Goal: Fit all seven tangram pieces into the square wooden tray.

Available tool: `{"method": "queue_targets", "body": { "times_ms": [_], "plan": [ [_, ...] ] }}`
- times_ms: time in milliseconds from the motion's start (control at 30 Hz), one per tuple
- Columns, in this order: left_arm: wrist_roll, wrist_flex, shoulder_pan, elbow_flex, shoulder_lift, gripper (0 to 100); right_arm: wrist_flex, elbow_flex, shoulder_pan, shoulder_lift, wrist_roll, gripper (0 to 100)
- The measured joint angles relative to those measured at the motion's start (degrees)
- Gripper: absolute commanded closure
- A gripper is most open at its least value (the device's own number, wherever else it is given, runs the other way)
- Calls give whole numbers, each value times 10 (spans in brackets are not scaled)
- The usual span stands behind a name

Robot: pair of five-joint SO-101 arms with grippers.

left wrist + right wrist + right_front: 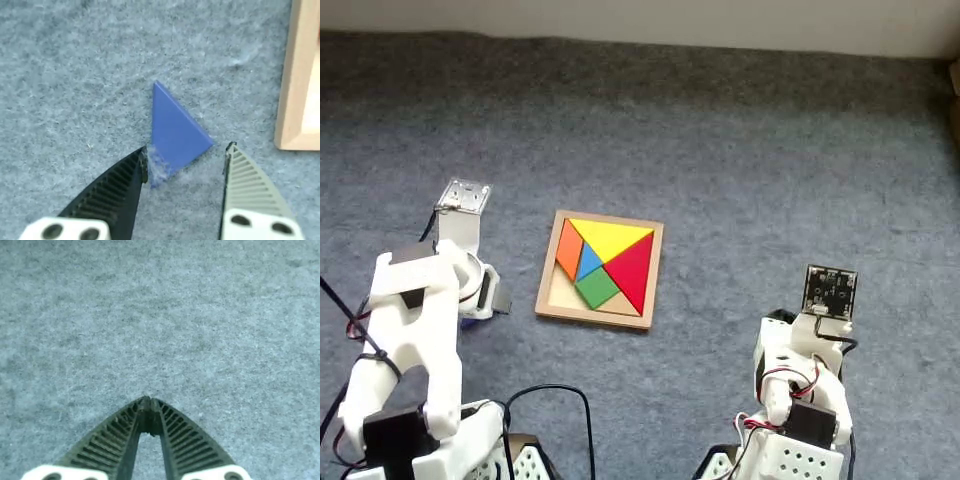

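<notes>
the square wooden tray point(548, 300) lies in the middle of the grey felt-covered bench point(770, 150). it holds 5 coloured pieces: an orange piece point(567, 250), a yellow triangle point(610, 240), a red triangle point(634, 270), a small light-blue triangle point(588, 263) and a green square point(596, 288). bare wood shows along the side nearest the arms. the dark blue triangle point(175, 132) lies flat on the felt near the tray's outer wall, not touching it. the left pincer point(187, 148) is spread wide around one corner of that triangle, its black finger point(125, 185) touching the piece's edge. the right pincer point(150, 402) is clenched on nothing, above bare felt.
</notes>
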Motion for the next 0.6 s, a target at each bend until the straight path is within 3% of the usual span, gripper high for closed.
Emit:
{"method": "queue_targets", "body": {
  "times_ms": [300,600],
  "plan": [
    [15,0,0,-10,42,762,0,0,0,0,0,992],
    [32,65,0,-138,188,765,0,0,0,0,0,992]
  ]
}}
